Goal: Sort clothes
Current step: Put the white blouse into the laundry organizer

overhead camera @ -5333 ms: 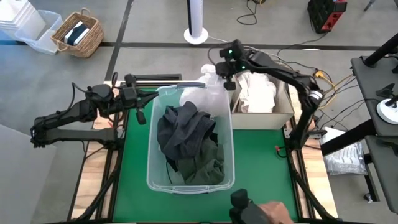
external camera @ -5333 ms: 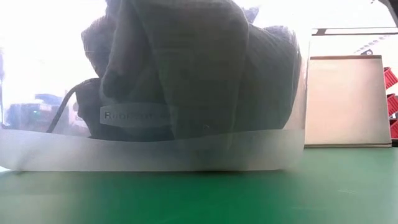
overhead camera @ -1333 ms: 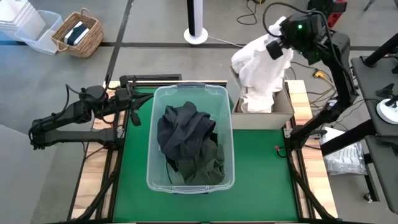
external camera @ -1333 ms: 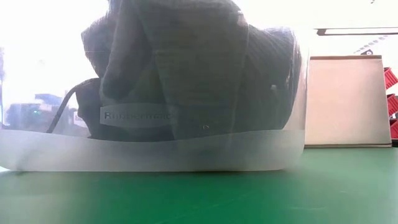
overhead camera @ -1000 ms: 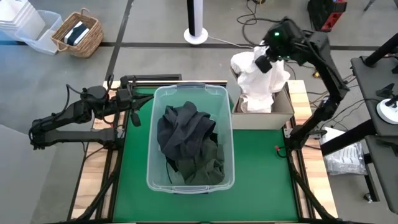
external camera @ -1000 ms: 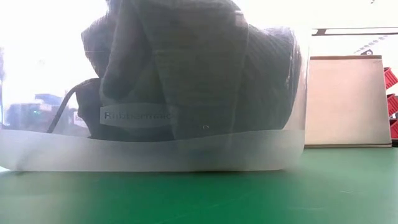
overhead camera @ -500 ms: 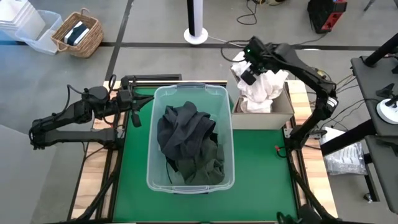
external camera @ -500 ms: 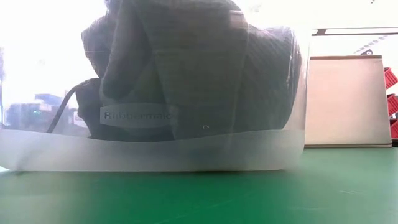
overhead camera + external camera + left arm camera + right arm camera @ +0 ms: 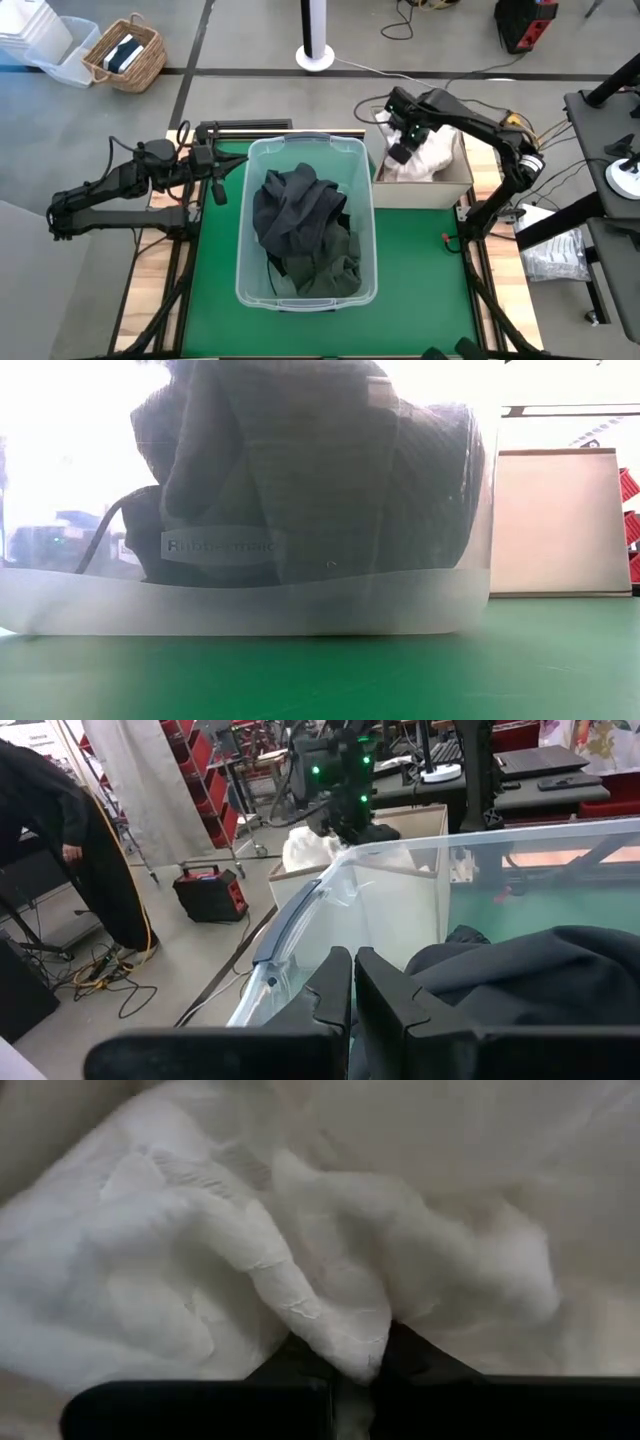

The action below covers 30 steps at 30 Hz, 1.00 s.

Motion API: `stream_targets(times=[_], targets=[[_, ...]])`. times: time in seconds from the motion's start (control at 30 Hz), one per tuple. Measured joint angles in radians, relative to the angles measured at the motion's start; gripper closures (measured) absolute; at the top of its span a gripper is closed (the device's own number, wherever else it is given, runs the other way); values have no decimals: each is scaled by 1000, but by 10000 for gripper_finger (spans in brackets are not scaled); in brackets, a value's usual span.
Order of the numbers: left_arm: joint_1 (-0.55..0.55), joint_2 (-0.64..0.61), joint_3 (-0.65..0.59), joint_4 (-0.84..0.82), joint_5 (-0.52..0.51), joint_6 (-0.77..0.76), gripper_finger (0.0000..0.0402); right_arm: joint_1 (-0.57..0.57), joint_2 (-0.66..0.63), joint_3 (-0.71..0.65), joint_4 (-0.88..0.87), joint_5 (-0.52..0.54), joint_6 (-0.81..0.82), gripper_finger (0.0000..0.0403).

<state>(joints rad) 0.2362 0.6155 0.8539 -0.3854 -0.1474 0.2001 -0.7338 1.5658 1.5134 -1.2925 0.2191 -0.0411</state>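
Observation:
A white garment (image 9: pixel 432 150) lies bunched in the beige cardboard box (image 9: pixel 425 186) at the far right. My right gripper (image 9: pixel 398 150) is down at the box's left side, shut on that white cloth (image 9: pixel 300 1280). Dark grey, black and dark green clothes (image 9: pixel 305 225) are heaped in the clear plastic tub (image 9: pixel 240 235) in the middle; they also show through its wall in the low view (image 9: pixel 300 470). My left gripper (image 9: pixel 215 178) is shut and empty beside the tub's far left corner (image 9: pixel 300 910). My right gripper pinches a raised fold of the white garment (image 9: pixel 350 1342) between its two fingers (image 9: pixel 300 1362). The fingers come from above, slanting down into the box. The cloth spreads slack beyond the fingers and rests on the white heap in the box.
The tub stands on the green mat (image 9: pixel 420 260), with bare mat on its right and near sides. The box's side (image 9: pixel 555 525) shows right of the tub in the low view. A wicker basket (image 9: pixel 125 55) and a white pole base (image 9: pixel 316 55) stand on the floor beyond the table.
My right gripper has come down and toward the table's left and near side, from high above the box into it, still shut on the white garment. The garment, which hung below the gripper, has sunk and bunched up in the box.

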Motion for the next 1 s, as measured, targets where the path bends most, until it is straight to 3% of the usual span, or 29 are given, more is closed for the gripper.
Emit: stream_targets(times=[0.13, 0.57, 1.0], targets=[[0, 0, 0, -7, 0, 0, 401, 1, 0, -62, 1, -110, -17, 385], [0, 0, -17, -7, 0, 0, 401, 0, -4, -230, 88, -150, -19, 385], [0, -7, -17, -1, 0, 0, 401, 0, -1, -240, 103, -220, -35, 380]])
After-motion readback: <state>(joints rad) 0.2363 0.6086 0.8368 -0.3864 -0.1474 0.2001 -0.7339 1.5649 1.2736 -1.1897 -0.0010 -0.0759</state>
